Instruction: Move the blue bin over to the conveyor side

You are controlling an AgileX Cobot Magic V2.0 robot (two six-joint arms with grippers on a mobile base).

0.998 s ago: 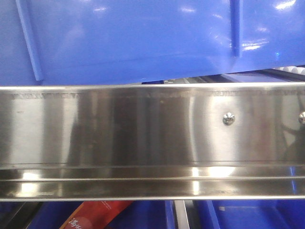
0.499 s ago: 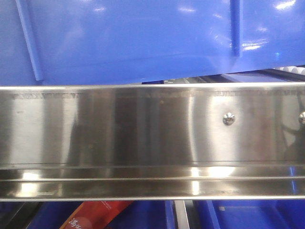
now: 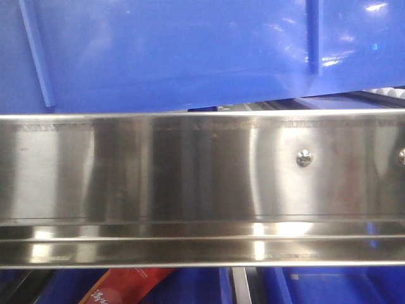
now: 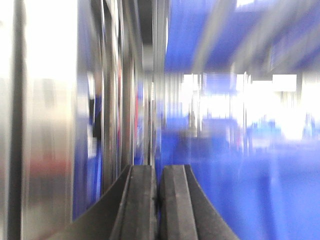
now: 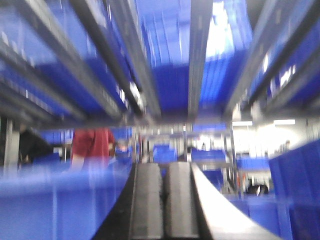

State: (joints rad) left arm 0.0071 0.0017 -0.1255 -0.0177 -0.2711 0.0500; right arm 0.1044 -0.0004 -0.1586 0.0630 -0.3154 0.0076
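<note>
The blue bin fills the top of the front view, a glossy wall with a slim rib at left and another at right, its lower edge just above a steel rail. My left gripper is shut with nothing between its pads, and a blurred blue wall lies close on its right. In the right wrist view my right gripper is shut and empty, beside a blurred blue wall on its left. Neither gripper shows in the front view. The conveyor side is out of view.
A polished steel rail with two screws spans the front view. Below it are other blue crates and a red packet. Steel framing stands left of the left gripper. Rack rails run overhead, and a person in red stands behind.
The blue bin's wall has shifted very slightly to the left in the front view, and its highlights have moved. The steel rail has stayed put.
</note>
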